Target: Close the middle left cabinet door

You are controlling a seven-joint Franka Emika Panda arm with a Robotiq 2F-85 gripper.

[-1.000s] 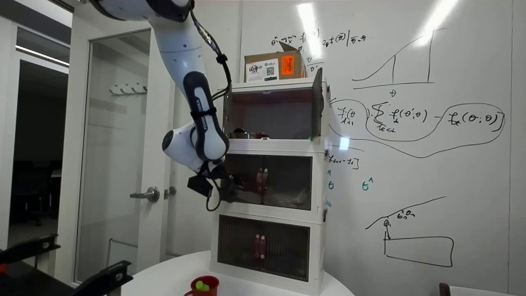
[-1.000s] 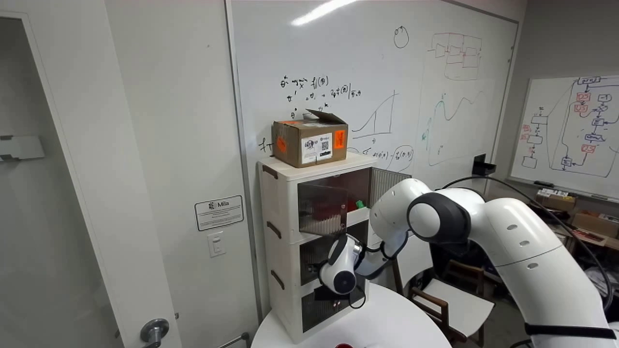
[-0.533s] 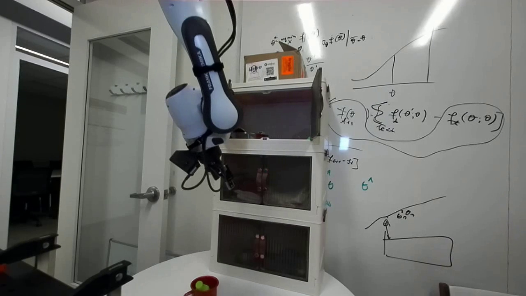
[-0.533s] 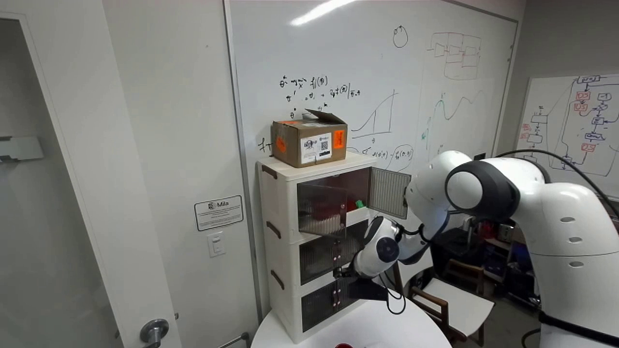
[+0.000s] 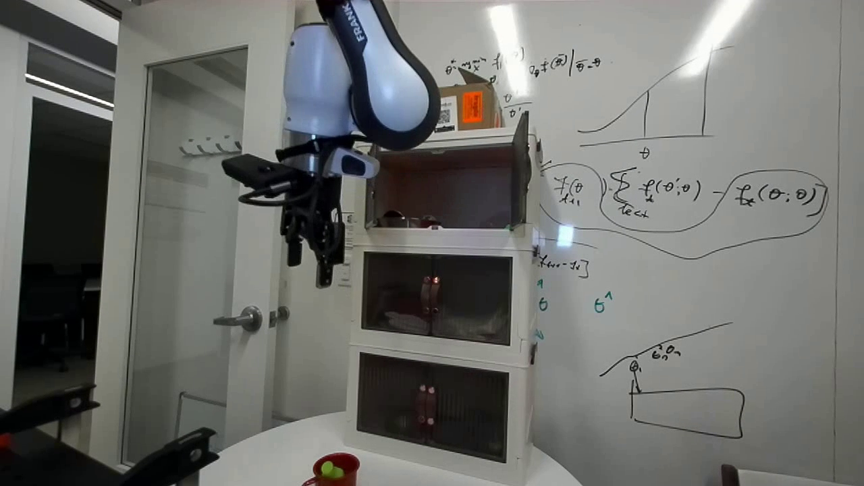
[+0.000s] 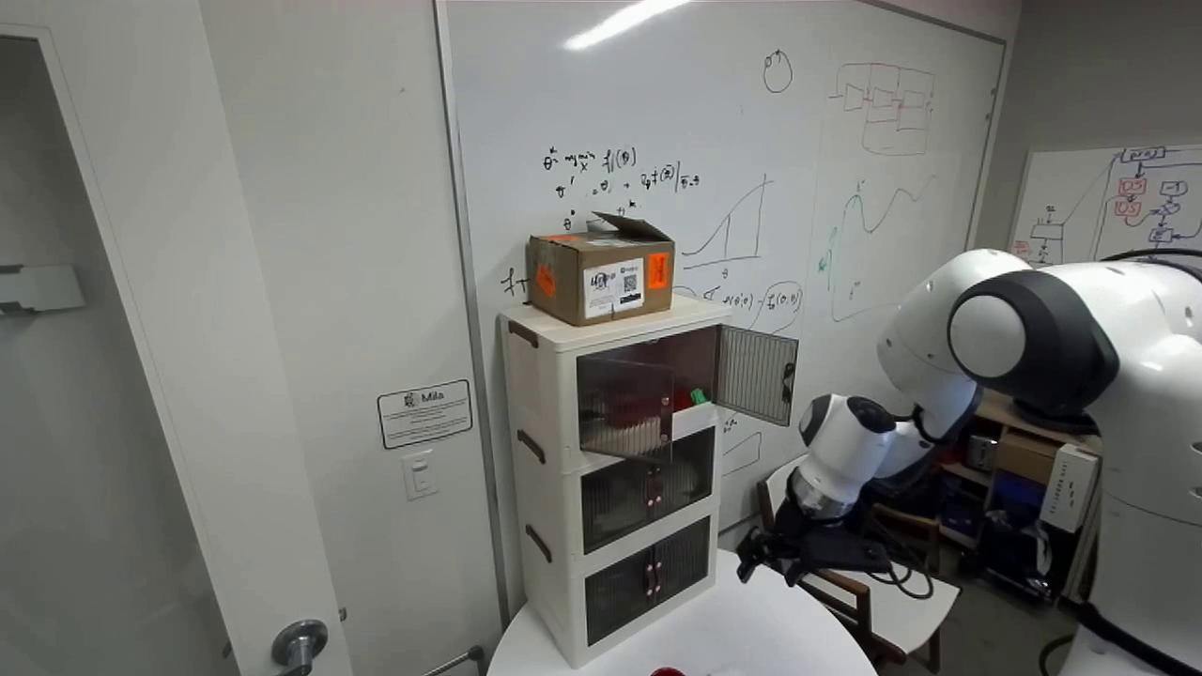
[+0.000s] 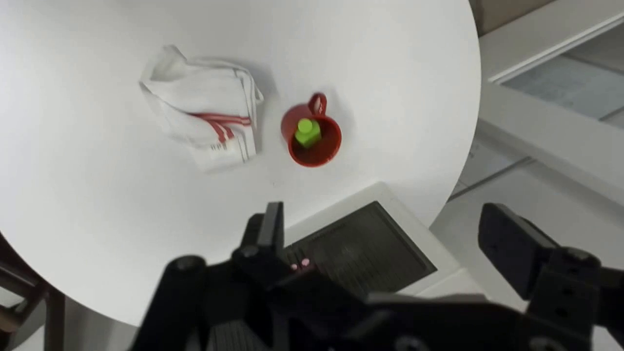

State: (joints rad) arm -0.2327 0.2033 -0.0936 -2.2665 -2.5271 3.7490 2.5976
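Note:
The middle left cabinet door, a tinted pane in a white frame, shows in both exterior views (image 5: 395,293) (image 6: 613,507). It sits flush in the middle compartment of the white cabinet (image 5: 442,241), level with the door beside it. My gripper (image 5: 309,271) hangs pointing down in front of the cabinet, apart from it; it also shows in an exterior view (image 6: 770,571) over the table. In the wrist view my gripper (image 7: 382,219) is open, its fingers wide apart with nothing between them. The middle door cannot be made out in the wrist view.
The top compartment's doors (image 6: 624,408) (image 6: 757,376) stand open. The bottom doors (image 5: 395,398) are shut. A cardboard box (image 6: 601,277) sits on top. A red mug (image 7: 292,119) with a green thing (image 7: 308,132) inside and a white cloth (image 7: 204,97) lie on the round table (image 7: 390,58).
My gripper has drawn back from in front of the middle left door, away from the cabinet, and turned to point downward. The cabinet doors look unchanged.

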